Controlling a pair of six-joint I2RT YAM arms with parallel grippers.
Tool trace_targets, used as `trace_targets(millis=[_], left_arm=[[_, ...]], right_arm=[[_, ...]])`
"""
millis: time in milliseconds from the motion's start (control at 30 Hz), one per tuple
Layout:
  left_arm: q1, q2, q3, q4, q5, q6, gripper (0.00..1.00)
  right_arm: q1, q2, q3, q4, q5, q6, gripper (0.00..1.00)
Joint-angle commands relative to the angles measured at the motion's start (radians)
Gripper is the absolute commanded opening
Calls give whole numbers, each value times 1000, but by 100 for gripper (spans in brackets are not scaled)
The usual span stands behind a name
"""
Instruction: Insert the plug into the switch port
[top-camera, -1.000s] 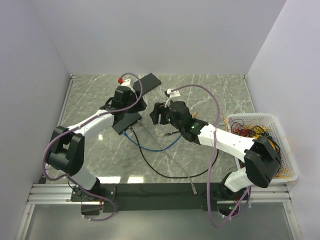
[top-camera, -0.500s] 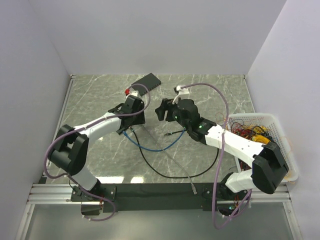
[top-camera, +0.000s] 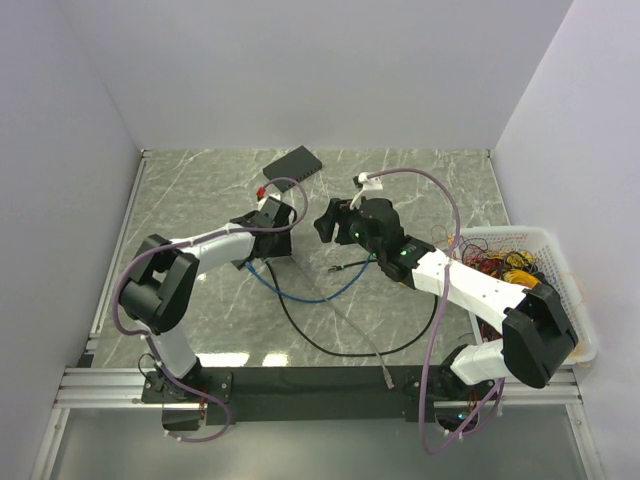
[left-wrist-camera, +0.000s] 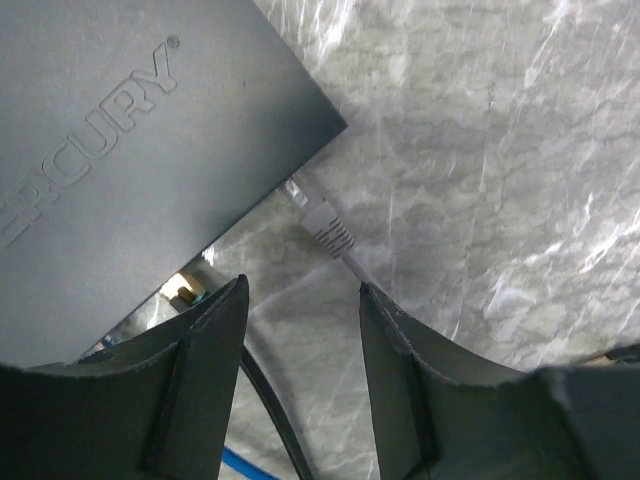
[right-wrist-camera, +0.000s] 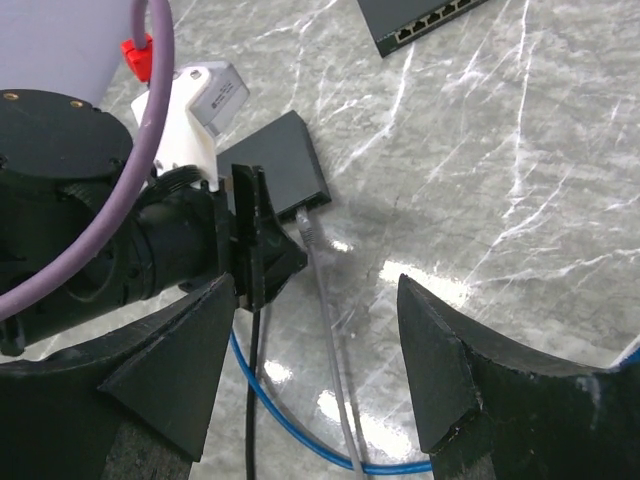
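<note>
The switch (top-camera: 297, 161) (right-wrist-camera: 425, 20), an oblong dark-grey box, lies at the back of the table with its row of ports (right-wrist-camera: 432, 22) facing me. My left gripper (top-camera: 283, 243) (left-wrist-camera: 302, 285) hangs open low over the near edge of a flat black slab (top-camera: 258, 256) (left-wrist-camera: 120, 150) (right-wrist-camera: 280, 165), nothing between its fingers. My right gripper (top-camera: 322, 224) (right-wrist-camera: 315, 285) is open and empty just right of it. A grey cable's plug (left-wrist-camera: 320, 225) (right-wrist-camera: 310, 228) sits in the slab's edge.
Blue (top-camera: 310, 297) and black (top-camera: 330, 345) cables loop from the slab across the table's middle. A thin dark cable end (top-camera: 338, 268) lies under the right arm. A white basket (top-camera: 570, 290) full of red and yellow cables stands at the right edge.
My left gripper has moved down and towards me to the slab's right edge and its jaws have narrowed slightly. The right gripper has shifted a little up and right.
</note>
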Motion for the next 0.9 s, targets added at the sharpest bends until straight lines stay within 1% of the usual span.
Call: trace_targets(millis=[0, 167, 300, 500, 633, 867], left_arm=[[-4, 23, 55, 28, -33, -13, 54], [-4, 56, 72, 38, -48, -2, 54], [2, 89, 106, 19, -88, 12, 53], [49, 90, 103, 36, -71, 25, 53], [60, 99, 110, 38, -65, 29, 53], [86, 119, 133, 35, -74, 18, 59]], right_arm=[[-7, -19, -5, 49, -10, 17, 73], [-8, -14, -11, 55, -19, 18, 73], [-8, -11, -10, 54, -19, 20, 73], [-8, -2, -13, 61, -33, 23, 73], [-8, 12, -11, 66, -46, 29, 73], [-8, 25, -10, 70, -63, 32, 73]])
